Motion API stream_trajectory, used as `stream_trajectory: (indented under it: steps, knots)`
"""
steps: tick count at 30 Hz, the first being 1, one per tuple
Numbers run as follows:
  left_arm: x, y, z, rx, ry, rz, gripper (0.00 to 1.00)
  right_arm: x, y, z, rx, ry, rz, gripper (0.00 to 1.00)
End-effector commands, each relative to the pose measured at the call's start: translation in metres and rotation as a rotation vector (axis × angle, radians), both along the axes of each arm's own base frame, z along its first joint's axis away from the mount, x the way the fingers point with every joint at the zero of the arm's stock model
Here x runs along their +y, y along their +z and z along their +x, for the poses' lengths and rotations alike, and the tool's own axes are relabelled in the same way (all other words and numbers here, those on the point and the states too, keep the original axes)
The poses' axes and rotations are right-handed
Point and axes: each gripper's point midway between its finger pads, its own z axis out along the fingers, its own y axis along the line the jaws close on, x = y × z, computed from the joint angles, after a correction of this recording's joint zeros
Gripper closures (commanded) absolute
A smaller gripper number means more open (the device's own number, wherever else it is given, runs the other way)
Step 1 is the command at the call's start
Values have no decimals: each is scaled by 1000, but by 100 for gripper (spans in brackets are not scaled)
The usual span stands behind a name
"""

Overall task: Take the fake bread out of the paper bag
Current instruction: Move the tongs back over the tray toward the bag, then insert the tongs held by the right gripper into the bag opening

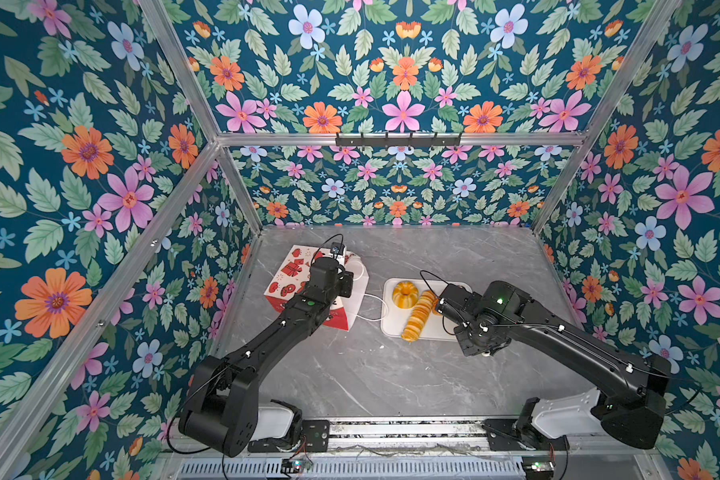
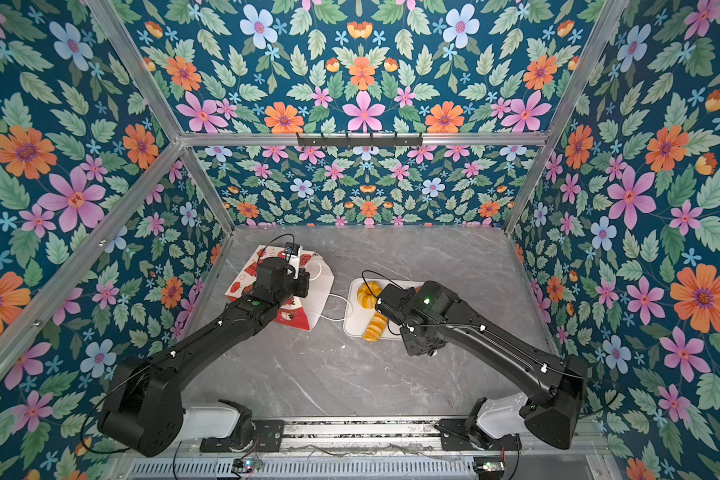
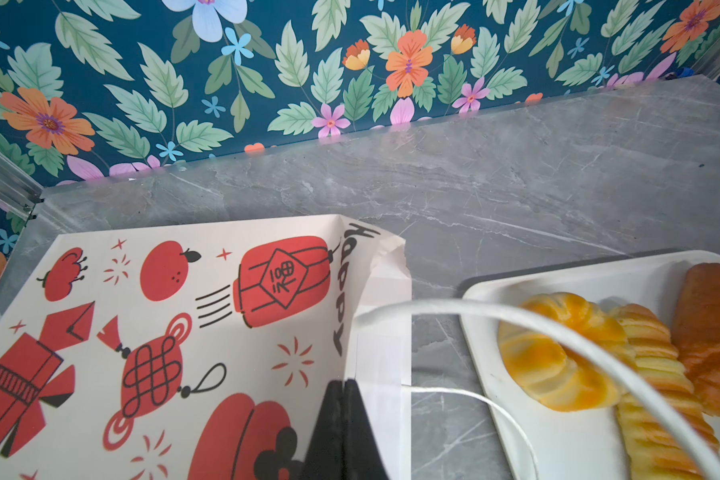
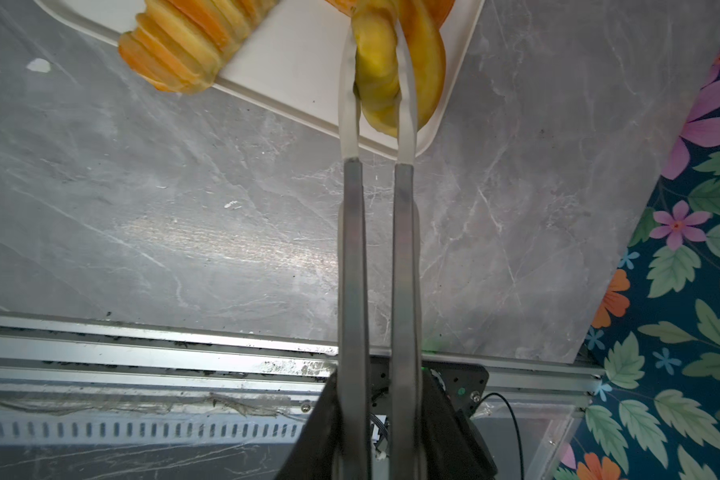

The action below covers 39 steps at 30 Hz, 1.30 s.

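The red-and-white paper bag (image 1: pixel 287 272) (image 2: pixel 244 282) lies on its side at the table's left, with its white-lined mouth toward the tray. My left gripper (image 3: pixel 344 385) is shut on the bag's mouth edge (image 3: pixel 366 332). On the white tray (image 1: pixel 391 330) (image 3: pixel 558 440) lie pieces of fake bread: a yellow ring-shaped pastry (image 1: pixel 404 293) (image 3: pixel 558 365), a long twisted roll (image 1: pixel 418 318) (image 4: pixel 175 54) and an orange-brown one (image 3: pixel 711 332). My right gripper (image 4: pixel 375 41) reaches over the tray's near corner, its long thin fingers (image 4: pixel 348 104) closed on either side of a yellow-orange pastry (image 4: pixel 377 75). The bag's inside is hidden.
A white cord handle (image 1: pixel 377 309) (image 3: pixel 516 318) loops from the bag's mouth across to the tray's edge. Bare grey marble table (image 1: pixel 371 374) lies in front of the bag and tray. Floral walls close in the left, back and right; an aluminium rail (image 4: pixel 142 345) runs along the front.
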Motion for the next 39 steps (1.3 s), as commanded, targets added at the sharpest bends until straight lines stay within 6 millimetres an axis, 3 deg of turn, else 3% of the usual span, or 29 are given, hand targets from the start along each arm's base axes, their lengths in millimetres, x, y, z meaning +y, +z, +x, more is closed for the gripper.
stream_trajectory:
  steps: [1,11,23,33,39]
  knots:
    - [-1,7,3,-32,2,-23,97,14,-3,0,18,9,61,71]
    - [1,7,1,-35,0,-29,97,41,-22,2,44,20,165,66]
    - [0,10,-1,-39,-9,-36,97,54,-35,3,53,18,223,63]
    - [1,12,-1,-42,-5,-35,97,60,-12,13,-74,19,349,64]
    - [2,12,-1,-39,-1,-31,97,66,-31,-1,5,5,392,69]
